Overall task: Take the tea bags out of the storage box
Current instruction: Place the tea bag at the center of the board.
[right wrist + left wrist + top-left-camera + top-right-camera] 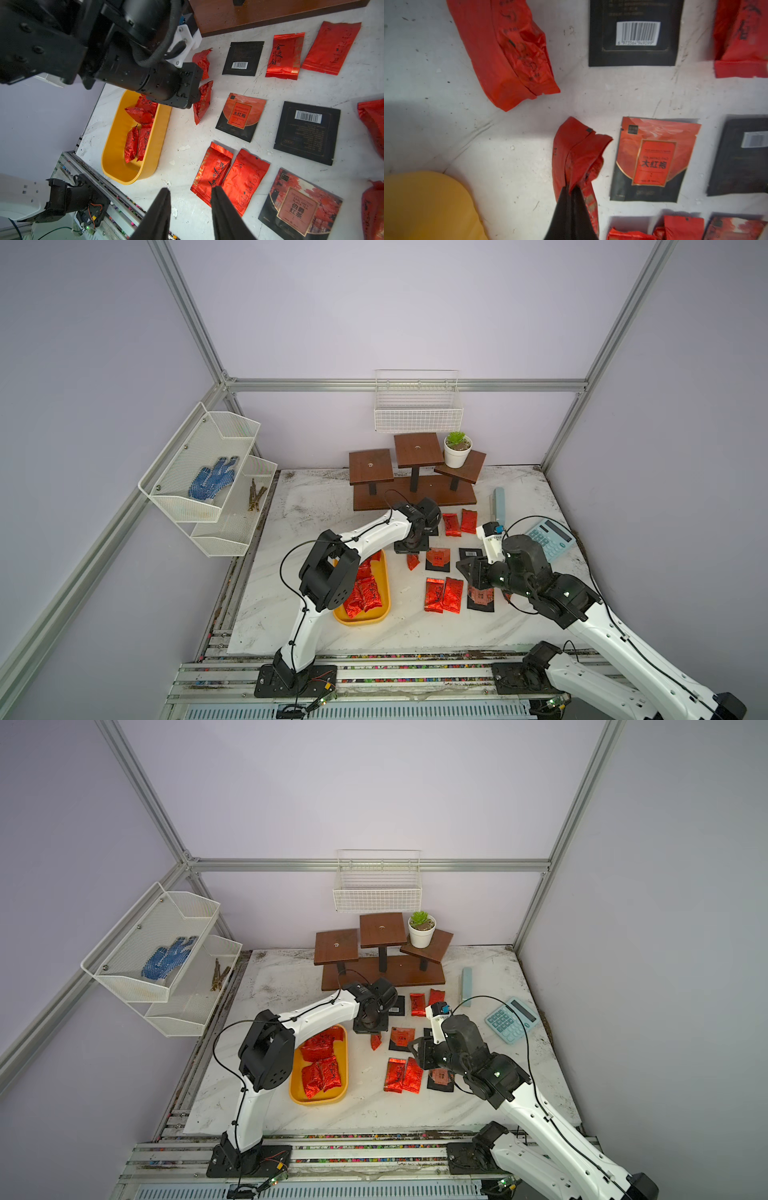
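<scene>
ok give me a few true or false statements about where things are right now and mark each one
1. The left end effector is shut on a red foil tea bag. True.
2. The storage box has no tea bags left in it. False: several red foil sachets lie in it.
3. The right end effector grips a black sachet. False: its jaws are apart and hold nothing.
4. The potted plant stands on the wooden stand. True.
5. The calculator lies inside the storage box. False: it lies on the table, beside the right arm.
</scene>
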Motion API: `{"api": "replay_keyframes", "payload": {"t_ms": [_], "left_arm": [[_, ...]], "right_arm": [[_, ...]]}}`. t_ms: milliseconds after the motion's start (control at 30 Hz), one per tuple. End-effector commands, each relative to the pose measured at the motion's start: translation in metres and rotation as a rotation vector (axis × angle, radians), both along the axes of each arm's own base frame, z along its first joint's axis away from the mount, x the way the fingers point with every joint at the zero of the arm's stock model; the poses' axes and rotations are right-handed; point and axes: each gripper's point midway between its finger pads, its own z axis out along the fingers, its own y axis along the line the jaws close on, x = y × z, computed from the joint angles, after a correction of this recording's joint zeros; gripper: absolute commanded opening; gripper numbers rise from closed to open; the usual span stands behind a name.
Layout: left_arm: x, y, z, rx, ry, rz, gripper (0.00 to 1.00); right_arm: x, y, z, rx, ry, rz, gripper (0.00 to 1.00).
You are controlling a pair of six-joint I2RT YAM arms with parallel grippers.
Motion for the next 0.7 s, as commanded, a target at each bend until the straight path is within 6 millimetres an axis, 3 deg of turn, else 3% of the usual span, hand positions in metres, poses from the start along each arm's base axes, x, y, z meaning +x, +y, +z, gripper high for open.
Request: {"api": "replay_keyframes", "payload": {"t_ms": [0, 33, 133, 200, 300, 467, 667], "left_arm": [[0.010, -0.005, 0.012, 0.019, -0.049, -0.012, 0.02], [0.009, -0.011, 0.010, 0.013, -0.046, -0.021, 0.09], [0.006, -0.028, 0.004, -0.024, -0.030, -0.050, 0.44], [0.005, -0.039, 0.002, -0.060, -0.019, -0.065, 0.55], [0.004, -0.050, 0.005, -0.121, -0.022, -0.073, 0.59], [0.006, -0.062, 0.030, -0.223, -0.070, -0.088, 0.63], [0.003, -0.045, 0.057, -0.216, -0.115, -0.064, 0.63]], "right_arm": [[-0.004, -0.010, -0.010, -0.026, 0.022, -0.030, 0.39], [-0.005, -0.010, -0.011, -0.028, 0.025, -0.032, 0.39], [-0.005, -0.010, -0.011, -0.023, 0.027, -0.034, 0.39], [-0.004, -0.010, -0.011, -0.023, 0.028, -0.035, 0.39], [-0.003, -0.009, -0.011, -0.025, 0.032, -0.036, 0.39], [-0.003, -0.009, -0.012, -0.029, 0.036, -0.039, 0.39], [-0.001, -0.004, -0.006, -0.002, 0.029, -0.025, 0.39]]}}
